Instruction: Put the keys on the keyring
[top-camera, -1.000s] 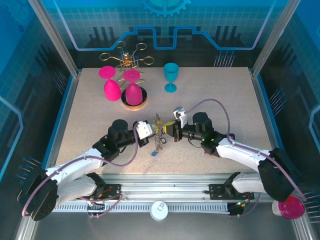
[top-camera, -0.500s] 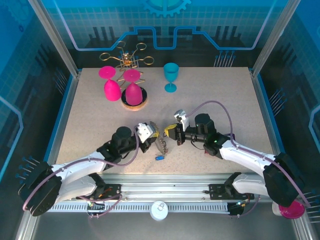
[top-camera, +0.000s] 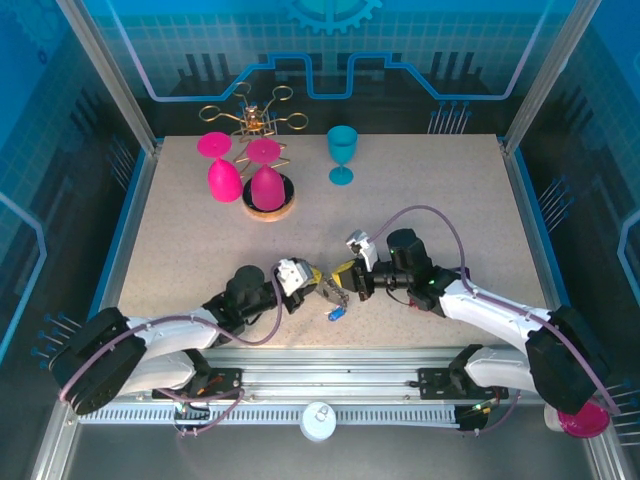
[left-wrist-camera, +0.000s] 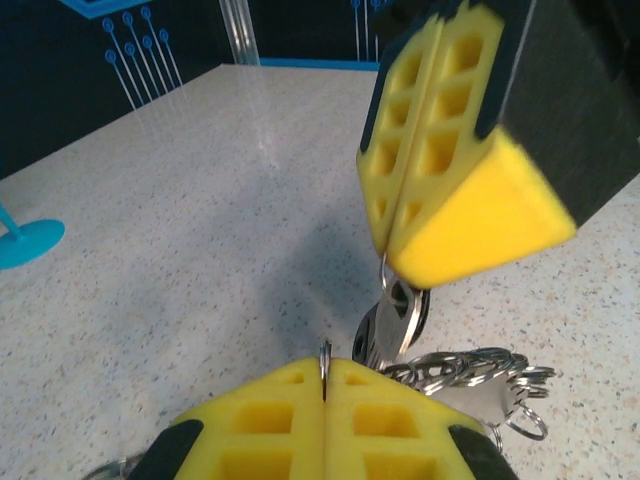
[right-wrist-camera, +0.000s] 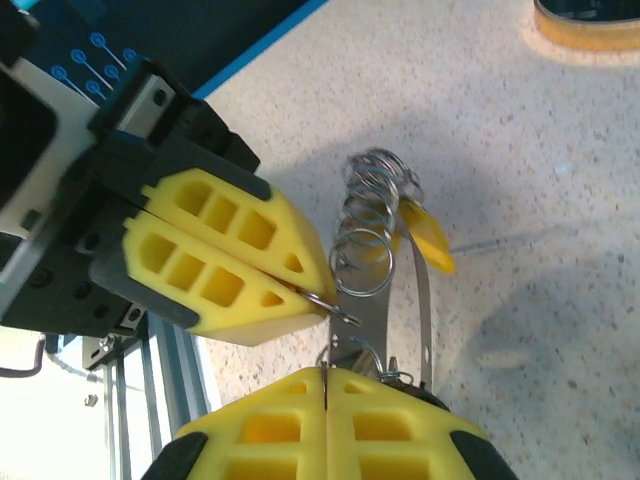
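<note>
The keys (top-camera: 329, 295) sit as a small silvery bunch between the two claws, at about 6 o'clock on the table (top-camera: 200, 230) near its front edge, with a blue-headed key (top-camera: 338, 313) at 5 o'clock of the bunch. The left gripper (left-wrist-camera: 325, 385) is clamped on a wire ring (left-wrist-camera: 325, 352). The right gripper (left-wrist-camera: 393, 258) is closed too, pinching what looks like a thin wire ring (left-wrist-camera: 400, 312). Both holds are at the very pad tips, so the likeliest failure is a slip: if the arms pull apart or twist, the wire could spring free and the bunch drop. The coiled rings (right-wrist-camera: 368, 232) could also snag the yellow tag (right-wrist-camera: 428, 232). Whether a key has entered any ring's split is hidden by the pads. Which of the tangled coils is the keyring I cannot tell, nor whether the bunch touches the table.
</note>
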